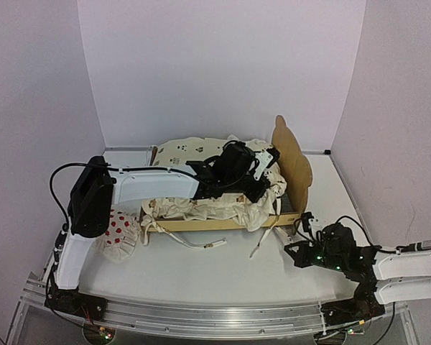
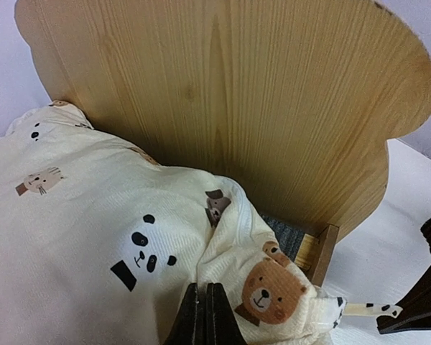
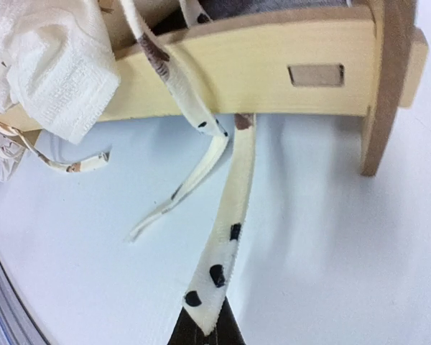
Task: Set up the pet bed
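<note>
The pet bed [image 1: 223, 224] sits mid-frame on the desk [image 1: 237, 284]. It is likely light, rigid plywood, so grab its side rail [image 3: 273, 79]. Your left end effector [image 2: 205, 316] is pressed together on the soft quilt [image 2: 93, 215]; the right end effector [image 3: 205, 332] pinches a limp tie strap [image 3: 233, 208].

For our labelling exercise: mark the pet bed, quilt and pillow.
pet bed [image 1: 293, 162]: top view, headboard face.
quilt [image 2: 147, 248]: left wrist view, panda print.
pillow [image 1: 121, 231]: top view, red-dotted middle.
</note>
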Controlling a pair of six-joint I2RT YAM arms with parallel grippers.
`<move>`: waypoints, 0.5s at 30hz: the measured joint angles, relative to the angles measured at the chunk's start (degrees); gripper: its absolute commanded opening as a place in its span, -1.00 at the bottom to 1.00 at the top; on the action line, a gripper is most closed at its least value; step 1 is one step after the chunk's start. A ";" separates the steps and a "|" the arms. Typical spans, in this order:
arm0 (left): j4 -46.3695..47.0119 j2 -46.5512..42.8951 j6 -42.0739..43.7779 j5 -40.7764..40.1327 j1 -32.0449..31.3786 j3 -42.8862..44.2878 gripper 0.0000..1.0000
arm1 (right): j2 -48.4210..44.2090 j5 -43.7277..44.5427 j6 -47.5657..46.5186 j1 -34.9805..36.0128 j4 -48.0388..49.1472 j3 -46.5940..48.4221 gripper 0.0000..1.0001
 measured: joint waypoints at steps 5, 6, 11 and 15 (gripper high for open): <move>-1.76 3.08 -0.34 0.10 -0.48 2.15 -0.66 | -7.15 -0.87 2.06 0.00 -13.35 0.00 -1.00; -1.92 3.42 -0.36 0.16 -0.51 2.16 -0.55 | -8.30 -1.13 2.51 0.00 -15.44 0.00 -1.00; -5.06 4.46 -0.71 0.00 -1.09 3.80 0.26 | -12.59 -2.57 3.56 0.00 -24.77 1.06 -1.00; -8.98 4.46 -0.98 -1.18 -2.53 6.45 0.86 | -17.55 -3.29 3.83 0.00 -30.92 2.95 -1.00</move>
